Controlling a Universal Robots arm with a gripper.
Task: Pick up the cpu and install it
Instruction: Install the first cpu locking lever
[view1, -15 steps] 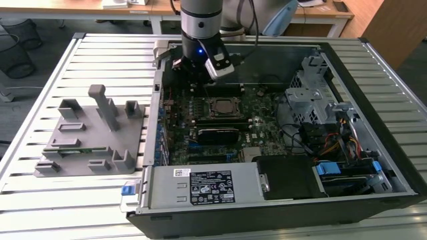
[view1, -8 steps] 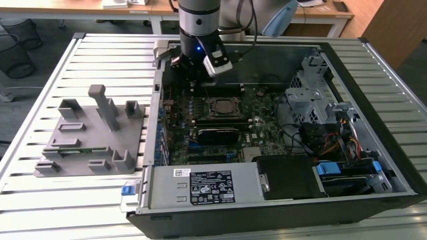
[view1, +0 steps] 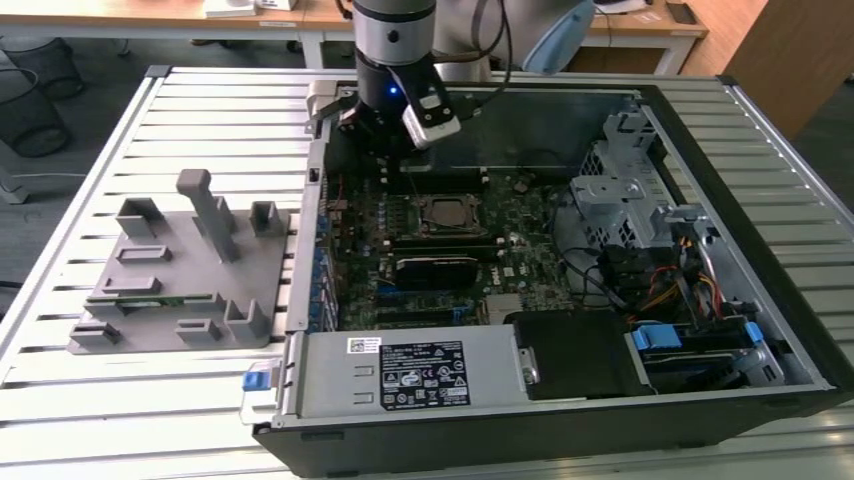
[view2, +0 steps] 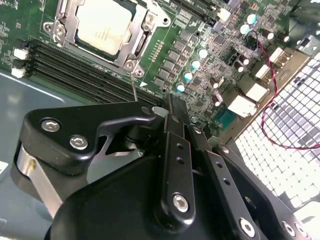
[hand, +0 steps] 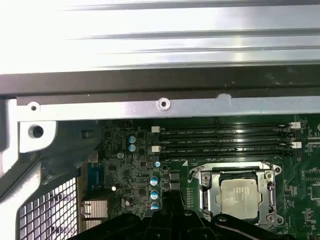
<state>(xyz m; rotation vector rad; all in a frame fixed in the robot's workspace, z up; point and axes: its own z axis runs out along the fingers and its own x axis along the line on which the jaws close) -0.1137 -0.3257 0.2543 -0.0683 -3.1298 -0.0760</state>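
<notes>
end effector above the board, chip seated in the socket

the end effector (view2: 172, 112) hangs inside the open computer case (view1: 747, 240), over the far part of the green circuit board (view2: 210, 60). in the second wrist view its black fingers (view2: 175, 145) lie pressed together with nothing between them, tips pointing at the board just beside the socket corner. in the exterior view the end effector (view1: 400, 150) sits below the arm's silver wrist, near the case's back wall.

the cpu (view2: 102, 22) lies flat in its socket, silvery top up, ringed by the metal socket frame (view2: 137, 47); it shows in both wrist views, cpu (hand: 241, 196), and in the exterior view as a small square in the middle of the board, cpu (view1: 445, 212). it is near the fingertips but apart from them.

long black memory slots (hand: 225, 137) run beside the socket, and a row of small blue-topped capacitors (hand: 154, 192) stands close to the end effector. a thin red wire (view2: 272, 75) loops over the perforated metal panel. toward the exterior view's right are a drive cage (view1: 621, 185) and bundled cables; nearest the camera is the power supply (view1: 414, 370).

on the slatted worktop (view1: 160, 400), at the exterior view's left, a grey fixture block (view1: 180, 270) with upright posts stands close beside the case.
</notes>
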